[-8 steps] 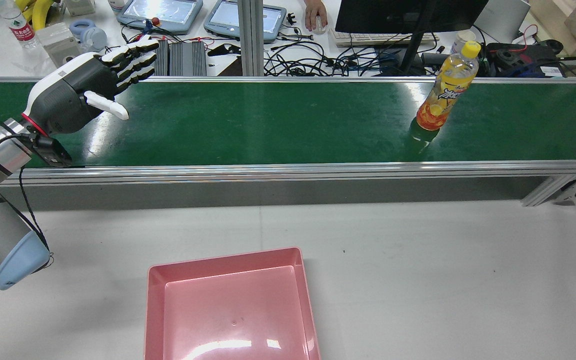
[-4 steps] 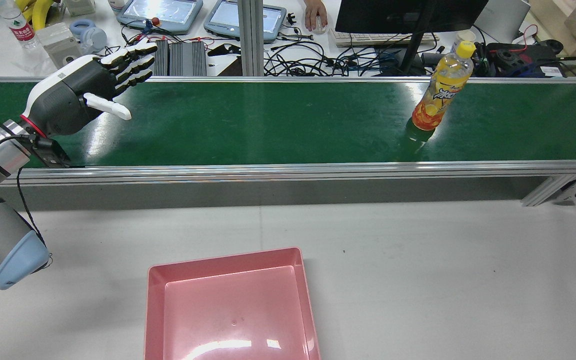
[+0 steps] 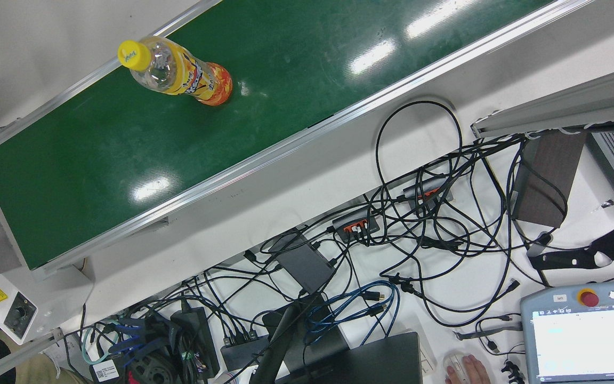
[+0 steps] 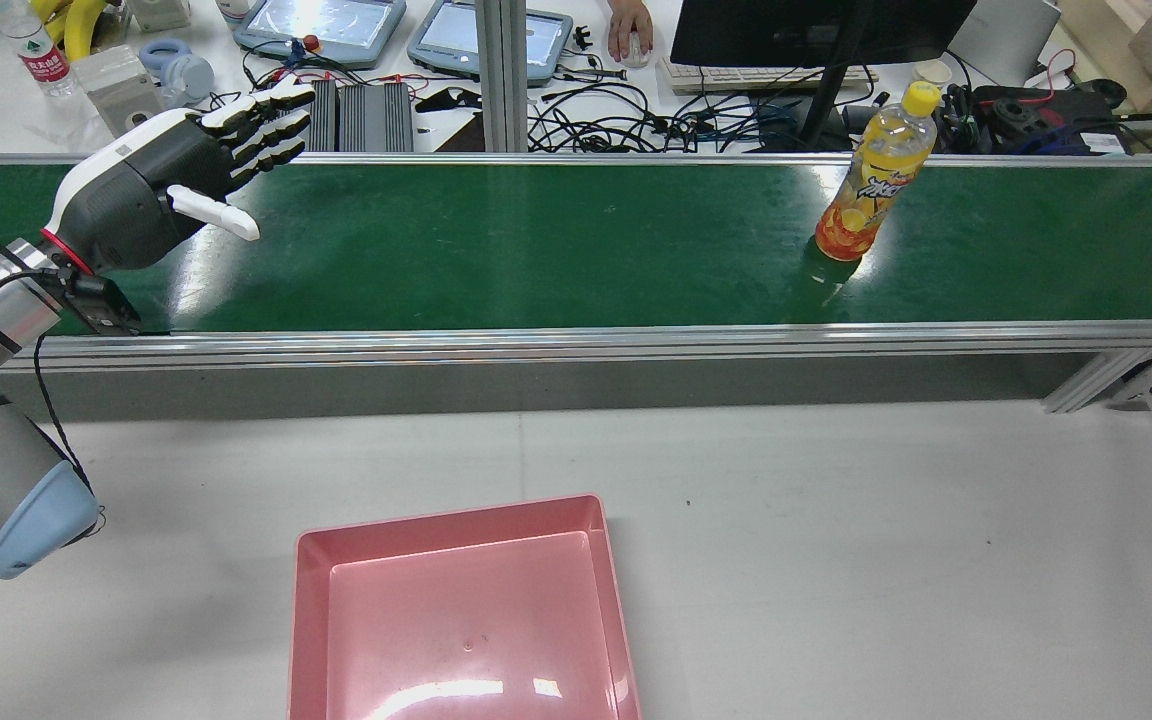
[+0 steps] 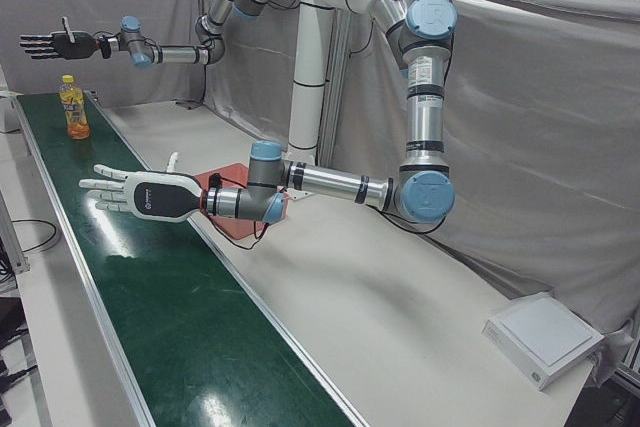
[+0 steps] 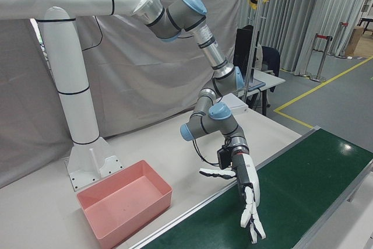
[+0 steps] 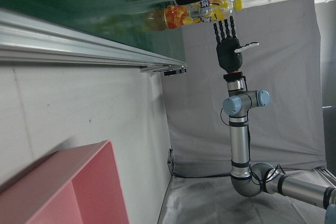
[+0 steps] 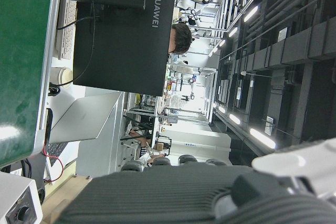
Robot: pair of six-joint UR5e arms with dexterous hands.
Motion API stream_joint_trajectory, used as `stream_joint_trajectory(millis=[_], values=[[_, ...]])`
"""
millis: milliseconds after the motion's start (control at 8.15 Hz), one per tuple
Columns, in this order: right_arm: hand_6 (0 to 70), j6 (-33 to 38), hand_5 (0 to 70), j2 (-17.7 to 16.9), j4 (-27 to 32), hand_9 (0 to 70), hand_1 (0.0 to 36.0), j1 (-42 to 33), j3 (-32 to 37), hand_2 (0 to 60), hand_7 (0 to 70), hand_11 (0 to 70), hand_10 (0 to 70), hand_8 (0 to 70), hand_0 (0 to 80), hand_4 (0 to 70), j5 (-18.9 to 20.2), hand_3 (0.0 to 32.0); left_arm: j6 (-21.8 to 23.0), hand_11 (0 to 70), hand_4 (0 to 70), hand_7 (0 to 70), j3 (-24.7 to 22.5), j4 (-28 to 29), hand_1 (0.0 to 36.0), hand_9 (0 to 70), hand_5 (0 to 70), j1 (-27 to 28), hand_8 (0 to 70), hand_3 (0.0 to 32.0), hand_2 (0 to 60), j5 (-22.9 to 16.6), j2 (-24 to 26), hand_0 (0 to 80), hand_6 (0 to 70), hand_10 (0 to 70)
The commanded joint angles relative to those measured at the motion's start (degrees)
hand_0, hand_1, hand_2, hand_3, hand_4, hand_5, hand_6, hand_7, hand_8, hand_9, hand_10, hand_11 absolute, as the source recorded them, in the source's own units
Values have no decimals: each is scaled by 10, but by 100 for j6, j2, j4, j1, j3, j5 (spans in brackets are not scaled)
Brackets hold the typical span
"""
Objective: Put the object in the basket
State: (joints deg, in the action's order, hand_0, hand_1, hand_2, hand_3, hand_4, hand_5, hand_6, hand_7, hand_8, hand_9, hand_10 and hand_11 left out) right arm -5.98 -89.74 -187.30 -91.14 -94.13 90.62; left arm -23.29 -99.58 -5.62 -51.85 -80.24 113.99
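Clear plastic, yellow cap, orange drink filling most of it — the bottle [image 4: 871,178] stands upright on the green belt [image 4: 536,250], at the right of the rear view and well apart from both hands. I judge it fairly heavy for its size, stiff enough when full, slick on the label, and tall enough to tip. I'd wrap the labelled middle, below the neck. My left hand [image 4: 151,185] hovers over the belt at the rear view's upper left, fingers spread wide, holding nothing. My right hand [image 5: 62,44] hangs beyond the bottle at the left-front view's upper left, likewise splayed and empty. The pink basket [image 4: 456,610] waits at bottom centre.
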Motion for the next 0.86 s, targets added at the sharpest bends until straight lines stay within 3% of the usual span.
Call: stream_joint_trajectory(millis=[0,737], values=[[0,9,0,0,0,0,0,0,0,0,0,0,0,0,0,0,0,0,9,94,110,0,0,9,114,52,145,-10,56,40,0,0,0,518,2,54],[0,0,0,0,0,0,0,0,0,0,0,0,0,0,0,0,0,0,0,95,118,0,-9,0,116,64,152,8,63,30,0,0,0,518,5,55]])
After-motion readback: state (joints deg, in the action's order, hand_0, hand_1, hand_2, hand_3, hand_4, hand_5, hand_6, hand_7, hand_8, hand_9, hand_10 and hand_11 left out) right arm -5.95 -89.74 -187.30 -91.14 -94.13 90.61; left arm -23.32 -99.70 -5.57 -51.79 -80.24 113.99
